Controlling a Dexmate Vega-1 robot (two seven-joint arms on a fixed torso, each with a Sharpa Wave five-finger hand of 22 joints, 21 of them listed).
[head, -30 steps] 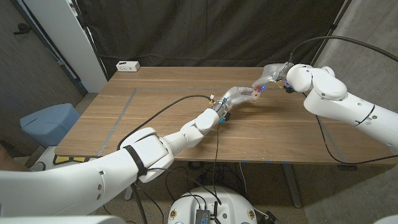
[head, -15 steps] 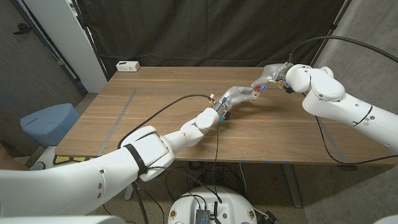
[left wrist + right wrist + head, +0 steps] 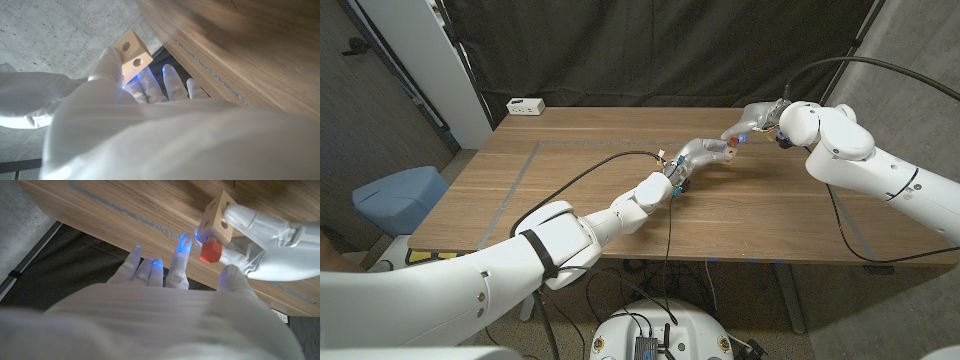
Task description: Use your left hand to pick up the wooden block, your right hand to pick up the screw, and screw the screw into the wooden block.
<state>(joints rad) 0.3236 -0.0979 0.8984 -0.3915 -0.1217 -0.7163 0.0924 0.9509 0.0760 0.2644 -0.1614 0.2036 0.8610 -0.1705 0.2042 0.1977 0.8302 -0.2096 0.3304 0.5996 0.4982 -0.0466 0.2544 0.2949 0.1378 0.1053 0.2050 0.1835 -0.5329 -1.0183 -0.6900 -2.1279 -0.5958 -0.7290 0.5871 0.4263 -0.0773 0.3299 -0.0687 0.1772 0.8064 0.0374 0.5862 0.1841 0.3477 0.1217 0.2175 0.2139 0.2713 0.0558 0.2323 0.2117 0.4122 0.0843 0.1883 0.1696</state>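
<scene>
Two white robot arms meet above the far middle of one wooden table (image 3: 570, 190). On the left, at the table's far corner, sits one small white box (image 3: 525, 105); its details are too small to make out. One grey tape line (image 3: 510, 185) runs along the tabletop.

The left hand (image 3: 705, 153) holds one wooden block (image 3: 728, 148) off the table, its fingers closed round it. In the left wrist view the block (image 3: 132, 54) shows two round holes, and the hand's own back hides most of the grip.

Just right of it, the right hand (image 3: 752, 120) reaches toward the block. In the right wrist view one red-headed screw (image 3: 209, 251) sits at the block (image 3: 218, 219), with the right fingertips (image 3: 183, 245) at its head. Whether those fingers actually pinch it cannot be told. The screw's shaft is hidden.
</scene>
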